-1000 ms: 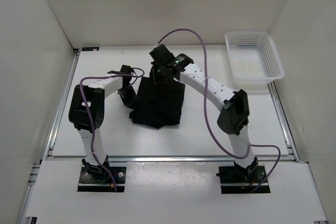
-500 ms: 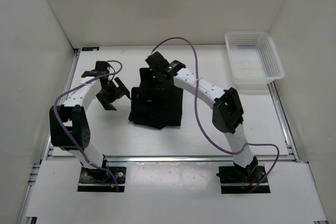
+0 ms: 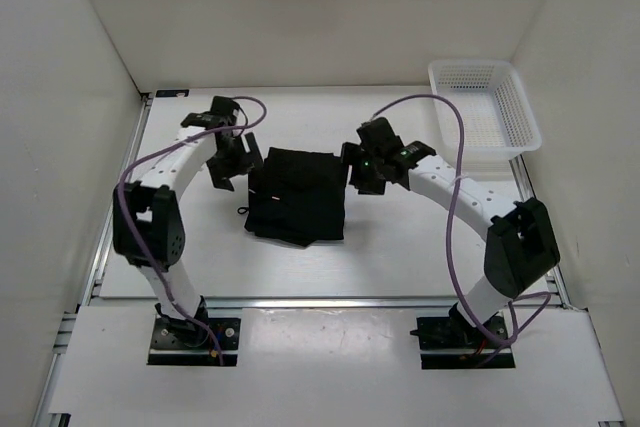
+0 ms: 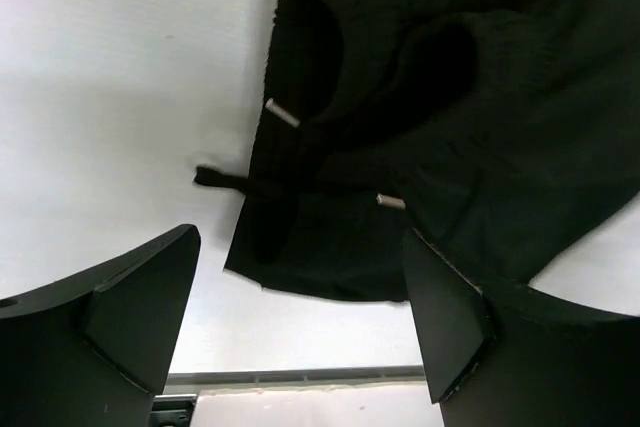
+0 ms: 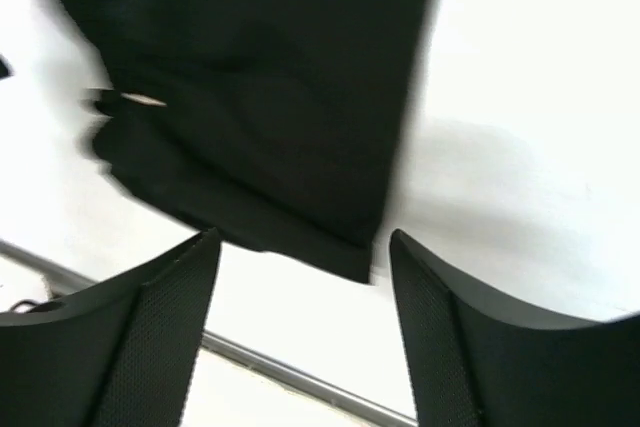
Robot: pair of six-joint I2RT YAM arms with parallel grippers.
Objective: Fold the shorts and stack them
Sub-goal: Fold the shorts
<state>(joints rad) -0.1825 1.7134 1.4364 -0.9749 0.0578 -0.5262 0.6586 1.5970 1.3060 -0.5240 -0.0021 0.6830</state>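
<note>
Left pincer and right pincer, both spread wide and empty, flank folded shorts on counter; hazard: loose drawstring may snag a finger, dragging the fold apart.

This is a robotics lab test cell, not a home or a shop: a flat white table is boxed in by plain white wall panels on the left, back and right. Bare aluminium rails edge the table. Two white-and-black jointed robot arms stand on black base plates at the bottom of the frame, trailing purple cables. The only prop is a white plastic mesh basket at upper right.
</note>
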